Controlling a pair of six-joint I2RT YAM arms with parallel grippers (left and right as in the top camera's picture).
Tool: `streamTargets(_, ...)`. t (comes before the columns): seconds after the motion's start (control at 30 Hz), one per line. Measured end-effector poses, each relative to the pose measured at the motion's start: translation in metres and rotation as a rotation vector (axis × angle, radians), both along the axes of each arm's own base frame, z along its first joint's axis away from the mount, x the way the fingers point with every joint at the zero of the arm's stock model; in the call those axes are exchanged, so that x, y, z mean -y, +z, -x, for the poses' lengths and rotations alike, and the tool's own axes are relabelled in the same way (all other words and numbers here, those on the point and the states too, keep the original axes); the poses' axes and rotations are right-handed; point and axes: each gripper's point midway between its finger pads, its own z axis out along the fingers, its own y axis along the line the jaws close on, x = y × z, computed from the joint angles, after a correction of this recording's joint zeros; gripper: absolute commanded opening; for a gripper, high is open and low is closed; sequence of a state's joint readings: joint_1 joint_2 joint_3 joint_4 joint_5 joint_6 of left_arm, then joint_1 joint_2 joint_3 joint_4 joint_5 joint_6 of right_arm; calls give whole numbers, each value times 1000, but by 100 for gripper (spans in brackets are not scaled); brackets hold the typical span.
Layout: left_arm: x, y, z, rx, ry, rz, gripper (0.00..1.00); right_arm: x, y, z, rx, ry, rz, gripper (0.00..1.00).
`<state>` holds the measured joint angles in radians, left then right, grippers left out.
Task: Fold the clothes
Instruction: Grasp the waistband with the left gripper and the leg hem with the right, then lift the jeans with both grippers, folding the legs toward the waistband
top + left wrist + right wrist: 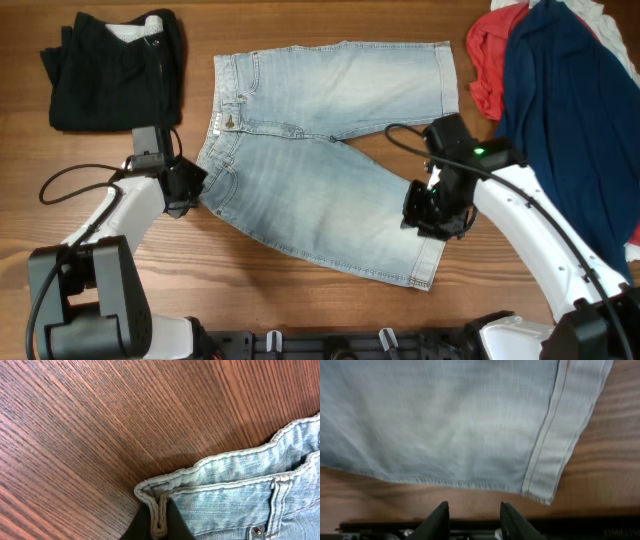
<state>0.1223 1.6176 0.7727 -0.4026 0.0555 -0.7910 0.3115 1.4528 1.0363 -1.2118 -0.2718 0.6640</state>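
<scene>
Pinching the waistband corner of the denim shorts (pixel 320 170): left gripper (pixel 188 190), fingers pressed together. Right gripper (pixel 476 520): fingers spread, over the lower leg's hem. Shorts flat, mid-table. Table (pixel 300 310): brown wood-grain. Black garment (pixel 115 70) far left; navy garment (pixel 570 110) and red garment (pixel 488 55) heaped far right.

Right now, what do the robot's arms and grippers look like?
The left arm and right arm have white rounded links and black joints. The left gripper and right gripper are black, two-fingered. A black cable loops by each; a green light marks the right wrist.
</scene>
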Motion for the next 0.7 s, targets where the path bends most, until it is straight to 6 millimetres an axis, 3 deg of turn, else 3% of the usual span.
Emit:
streamTargets(0.1,1,0,0,1,-2,7,4,3,-4,18,-62,-17,64,31)
streamTargets(0.27,2,0,-1,3,-4,13,4,19,-33,59,-207,-85,149,33)
streamTargets(0.37,3,1,-1,7,-5,16,4,27,-47,79,-270,-141,193,43)
streamTargets(0.4,3,1,-2,9,-6,17,4,30,-53,85,-285,-158,205,53)
streamTargets(0.43,3,1,-2,10,-6,19,4,33,-61,93,-303,-174,217,72)
streamTargets(0.6,4,1,-3,12,-7,20,4,31,-80,97,-288,-195,196,85)
streamTargets(0.7,3,1,-3,12,-7,20,4,26,-85,84,-234,-198,165,93)
